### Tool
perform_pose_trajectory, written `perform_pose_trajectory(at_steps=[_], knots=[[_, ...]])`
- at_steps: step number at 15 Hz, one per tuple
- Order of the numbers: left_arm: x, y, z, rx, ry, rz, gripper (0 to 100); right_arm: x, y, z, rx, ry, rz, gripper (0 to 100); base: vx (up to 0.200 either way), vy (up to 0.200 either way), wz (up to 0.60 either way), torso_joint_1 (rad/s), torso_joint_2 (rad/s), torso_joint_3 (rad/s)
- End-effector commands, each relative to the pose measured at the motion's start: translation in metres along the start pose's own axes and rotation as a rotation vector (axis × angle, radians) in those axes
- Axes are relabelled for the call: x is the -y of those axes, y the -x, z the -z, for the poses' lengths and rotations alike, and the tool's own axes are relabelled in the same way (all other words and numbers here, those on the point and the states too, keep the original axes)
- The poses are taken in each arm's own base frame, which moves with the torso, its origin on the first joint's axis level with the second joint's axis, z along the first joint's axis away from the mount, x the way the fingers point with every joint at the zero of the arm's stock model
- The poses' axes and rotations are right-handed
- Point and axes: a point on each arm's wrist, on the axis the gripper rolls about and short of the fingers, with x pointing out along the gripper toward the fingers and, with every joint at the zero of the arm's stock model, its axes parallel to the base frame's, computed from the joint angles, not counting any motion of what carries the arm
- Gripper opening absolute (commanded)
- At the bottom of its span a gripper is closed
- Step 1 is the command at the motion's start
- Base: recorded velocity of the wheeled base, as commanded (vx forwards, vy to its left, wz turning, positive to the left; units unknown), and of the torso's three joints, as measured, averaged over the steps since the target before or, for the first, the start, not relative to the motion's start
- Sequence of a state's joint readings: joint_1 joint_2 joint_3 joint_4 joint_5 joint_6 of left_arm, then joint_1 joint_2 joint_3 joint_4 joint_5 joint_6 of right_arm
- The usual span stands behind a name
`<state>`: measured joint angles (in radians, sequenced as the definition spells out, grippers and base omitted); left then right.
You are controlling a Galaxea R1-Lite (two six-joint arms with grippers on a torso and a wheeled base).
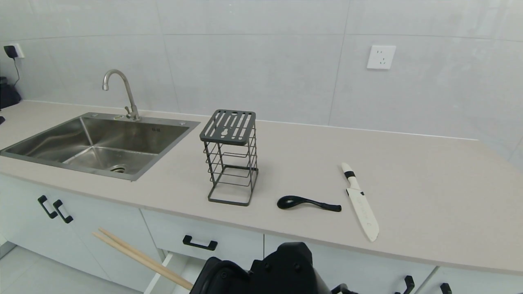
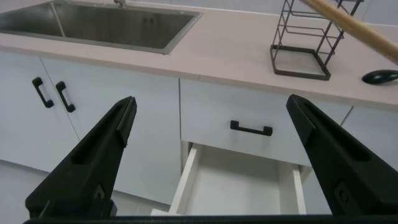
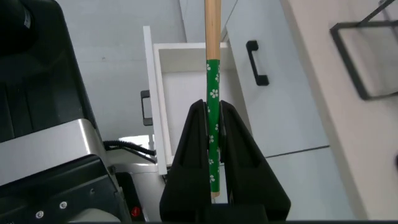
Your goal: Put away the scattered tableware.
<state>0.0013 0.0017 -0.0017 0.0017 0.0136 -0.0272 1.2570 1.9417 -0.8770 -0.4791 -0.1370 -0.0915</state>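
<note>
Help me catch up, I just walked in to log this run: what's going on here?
The right gripper is shut on a pair of wooden chopsticks, held in front of the cabinets near an open drawer. The left gripper hangs open before that drawer, holding nothing. A black spoon and a white knife lie on the counter to the right of the wire rack, not yet put away.

A pale grey tiled wall [image 1: 261,61] with a white socket [image 1: 381,57] backs a beige countertop [image 1: 429,183] over white cabinets [image 1: 24,208].
</note>
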Motion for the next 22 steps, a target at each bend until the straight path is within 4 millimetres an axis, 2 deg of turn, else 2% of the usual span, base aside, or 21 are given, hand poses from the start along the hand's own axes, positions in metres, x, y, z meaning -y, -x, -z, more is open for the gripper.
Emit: perform_pose_trajectory(at_steps=[1,6,11,14,18,22], knots=[[0.000,0.000,0.000,-0.001,0.000,0.000,100,-0.002,-0.009,0.004,-0.018,-0.003,-0.004,0,0.000,0.000,0.00,-0.178,0.52,0.339],[0.000,0.000,0.000,-0.001,0.000,0.000,100,-0.005,-0.019,0.006,-0.035,0.000,-0.005,0,0.000,0.000,0.00,-0.161,0.52,0.353],[0.000,0.000,0.000,-0.001,0.000,0.000,100,-0.008,-0.049,0.014,-0.074,0.010,0.004,0,0.000,0.000,0.00,-0.118,0.49,0.367],[0.000,0.000,0.000,-0.001,0.000,0.000,100,-0.009,-0.063,0.021,-0.119,0.023,0.074,0,0.000,0.000,0.00,-0.079,0.46,0.370],[0.000,0.000,0.000,-0.001,-0.001,0.000,100,-0.011,-0.079,0.024,-0.127,0.026,0.073,0,0.000,0.000,0.00,-0.018,0.12,0.101],[0.000,0.000,0.000,-0.001,0.000,0.000,100,-0.009,-0.094,0.035,-0.164,0.091,0.077,0,0.000,0.000,0.00,0.000,0.00,0.000]])
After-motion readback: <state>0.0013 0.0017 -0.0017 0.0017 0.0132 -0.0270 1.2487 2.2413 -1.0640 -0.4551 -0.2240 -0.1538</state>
